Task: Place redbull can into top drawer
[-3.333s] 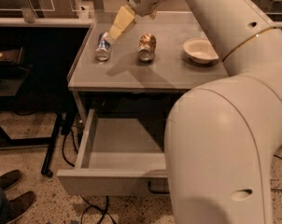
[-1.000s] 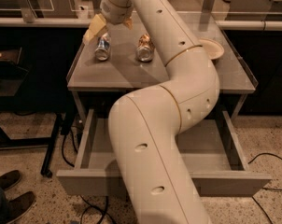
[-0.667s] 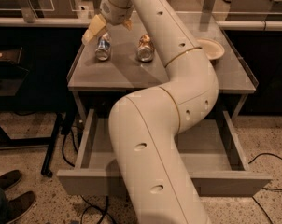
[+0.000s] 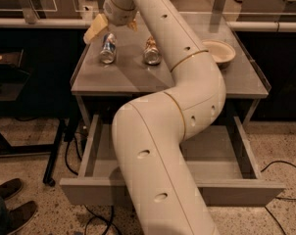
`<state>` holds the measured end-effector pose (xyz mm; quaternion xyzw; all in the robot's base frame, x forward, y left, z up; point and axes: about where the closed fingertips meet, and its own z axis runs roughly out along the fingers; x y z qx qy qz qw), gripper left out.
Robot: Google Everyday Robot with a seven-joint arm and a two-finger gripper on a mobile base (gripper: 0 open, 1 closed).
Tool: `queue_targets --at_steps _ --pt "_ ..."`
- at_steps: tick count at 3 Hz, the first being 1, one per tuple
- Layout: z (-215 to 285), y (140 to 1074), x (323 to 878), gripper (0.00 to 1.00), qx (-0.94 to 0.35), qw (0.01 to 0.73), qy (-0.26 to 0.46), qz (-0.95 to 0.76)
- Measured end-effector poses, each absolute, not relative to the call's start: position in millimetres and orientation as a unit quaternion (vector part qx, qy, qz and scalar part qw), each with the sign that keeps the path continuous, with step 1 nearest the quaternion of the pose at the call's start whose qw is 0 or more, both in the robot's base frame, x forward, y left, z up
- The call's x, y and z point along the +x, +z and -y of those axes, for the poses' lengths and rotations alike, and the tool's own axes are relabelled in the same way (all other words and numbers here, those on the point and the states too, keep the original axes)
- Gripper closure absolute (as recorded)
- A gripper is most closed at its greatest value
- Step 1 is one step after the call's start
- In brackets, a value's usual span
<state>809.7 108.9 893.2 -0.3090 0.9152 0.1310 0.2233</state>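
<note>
The redbull can (image 4: 108, 48), blue and silver, lies on its side at the back left of the grey table top (image 4: 138, 80). My gripper (image 4: 113, 27) hangs just above the can's far end, with its yellowish fingers (image 4: 95, 30) spread to either side, open and empty. The top drawer (image 4: 96, 151) is pulled out under the table, and its front panel (image 4: 89, 190) faces the camera. My white arm crosses the middle of the view and hides the middle of the drawer's inside.
A brown-and-gold can (image 4: 151, 50) lies just right of the redbull can. A shallow cream bowl (image 4: 217, 52) sits at the back right. Cables lie on the speckled floor (image 4: 280, 180). A person's shoes (image 4: 11, 204) are at the lower left.
Since 3.3 s ago the arm has swung left and stretched out over the table, bringing the gripper above the redbull can. In the last second it has barely moved.
</note>
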Motion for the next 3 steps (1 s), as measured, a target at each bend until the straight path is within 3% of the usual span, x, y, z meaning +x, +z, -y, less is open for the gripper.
queue_targets --at_steps 3 --pt "-108.8 891.3 820.6 0.00 -0.239 0.225 0.102 -0.939"
